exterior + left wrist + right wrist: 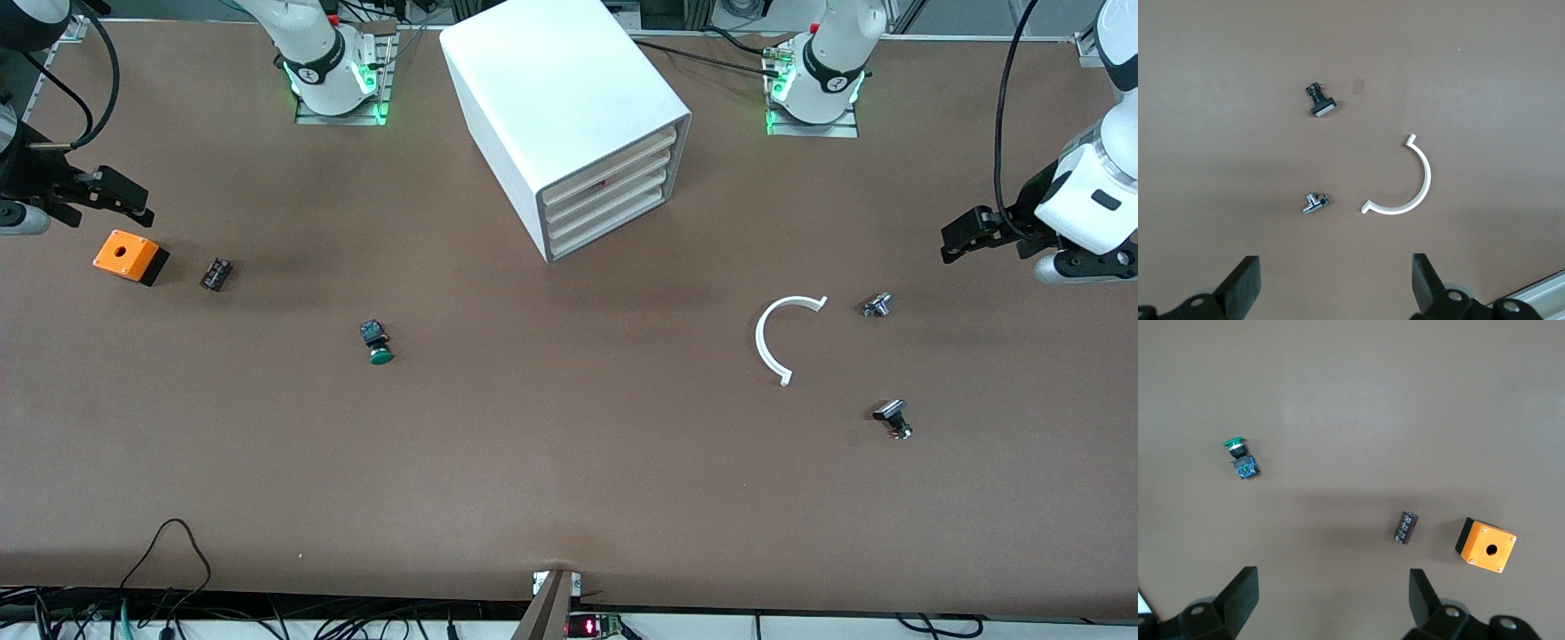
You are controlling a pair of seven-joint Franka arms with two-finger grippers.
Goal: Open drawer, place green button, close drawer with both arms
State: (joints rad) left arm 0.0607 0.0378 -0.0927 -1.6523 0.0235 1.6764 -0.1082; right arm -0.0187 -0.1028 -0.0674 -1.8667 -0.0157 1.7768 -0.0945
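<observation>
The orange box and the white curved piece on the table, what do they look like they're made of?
The orange box looks like matte moulded plastic: uniform colour, a black base, a round hole in its top and small corner screws. The white curved piece seems to be smooth rigid plastic, evenly white and holding its arc, though painted metal can't be ruled out.

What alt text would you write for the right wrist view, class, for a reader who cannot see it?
A green-capped button lies on its side on a brown table, apart from a small dark part and an orange box with a round hole on top. The right gripper hangs above the table, open and holding nothing.
</observation>
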